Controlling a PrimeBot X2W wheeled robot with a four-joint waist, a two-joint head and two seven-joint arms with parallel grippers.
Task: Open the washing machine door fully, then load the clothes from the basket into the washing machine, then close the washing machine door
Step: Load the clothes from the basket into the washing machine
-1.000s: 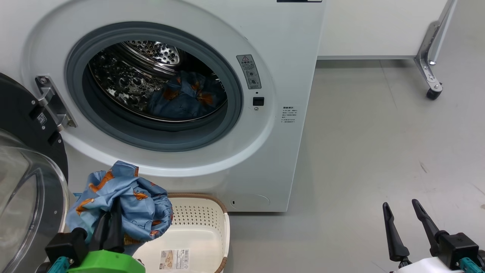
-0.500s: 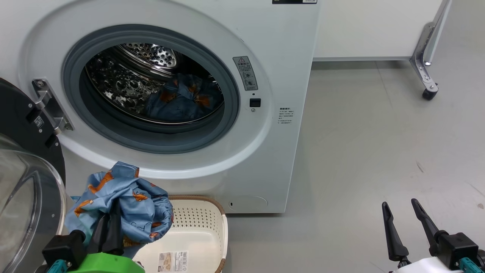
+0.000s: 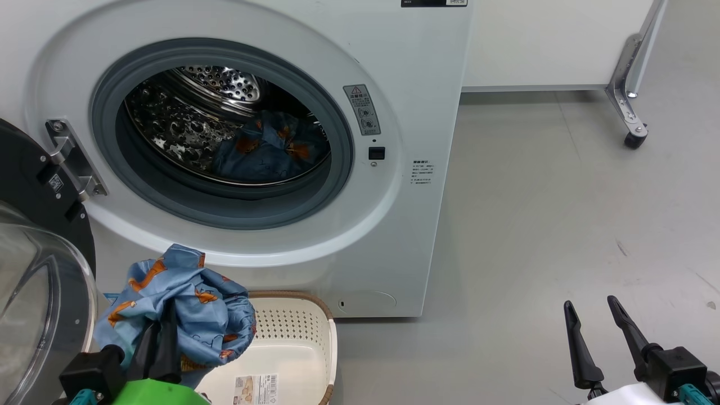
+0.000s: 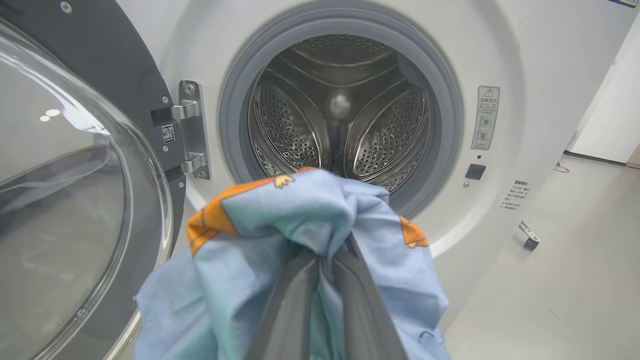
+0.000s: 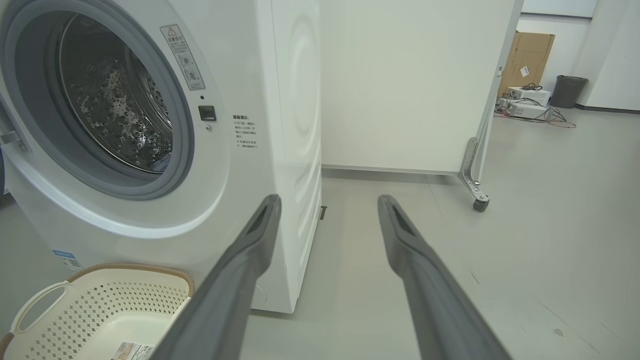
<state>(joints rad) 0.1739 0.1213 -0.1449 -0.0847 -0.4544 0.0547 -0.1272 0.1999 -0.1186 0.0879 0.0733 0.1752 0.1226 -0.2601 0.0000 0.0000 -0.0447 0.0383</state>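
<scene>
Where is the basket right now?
In the head view the basket sits on the floor at lower left, before the washing machine, partly hidden by the clothes the left gripper holds.

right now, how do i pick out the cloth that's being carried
Find the white washer with its door swung open to the left. Below the opening, over the cream basket, hangs a bunched light blue cloth with orange figures. Unlike the matching piece lying in the drum, it is pinched in the shut left gripper.
</scene>
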